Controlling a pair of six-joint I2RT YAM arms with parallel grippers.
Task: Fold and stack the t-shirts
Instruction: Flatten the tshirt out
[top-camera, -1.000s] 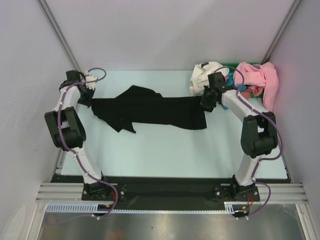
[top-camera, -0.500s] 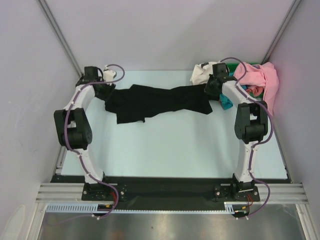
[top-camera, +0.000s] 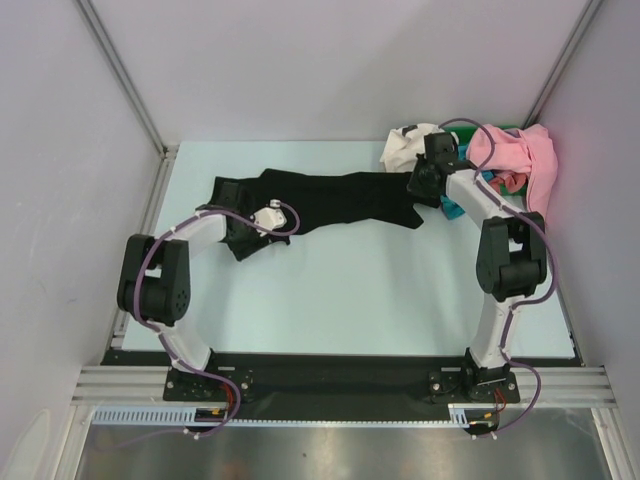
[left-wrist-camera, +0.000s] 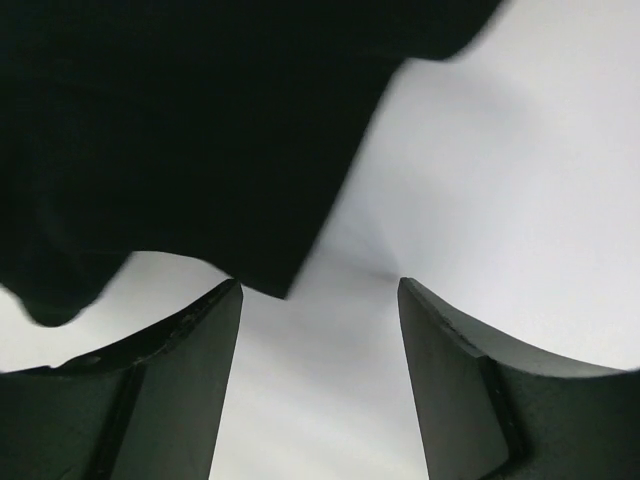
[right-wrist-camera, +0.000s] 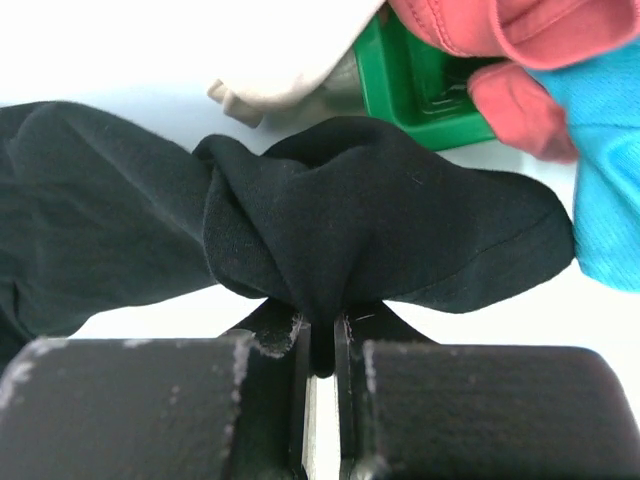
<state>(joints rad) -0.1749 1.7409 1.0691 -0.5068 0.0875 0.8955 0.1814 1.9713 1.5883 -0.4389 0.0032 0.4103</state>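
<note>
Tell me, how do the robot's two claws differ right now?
The left gripper stands wide open with nothing in its grasp; the right gripper is shut on a bunched fold of the black t-shirt. The left gripper is at the shirt's left end; the right gripper is at its right end, beside the pile of other t-shirts. Both are at the same shirt.

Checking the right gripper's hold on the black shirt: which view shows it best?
Right wrist: the right gripper is shut on a bunched fold of the black shirt. Top view is too distant to show the pinch; left wrist shows only another edge.
</note>
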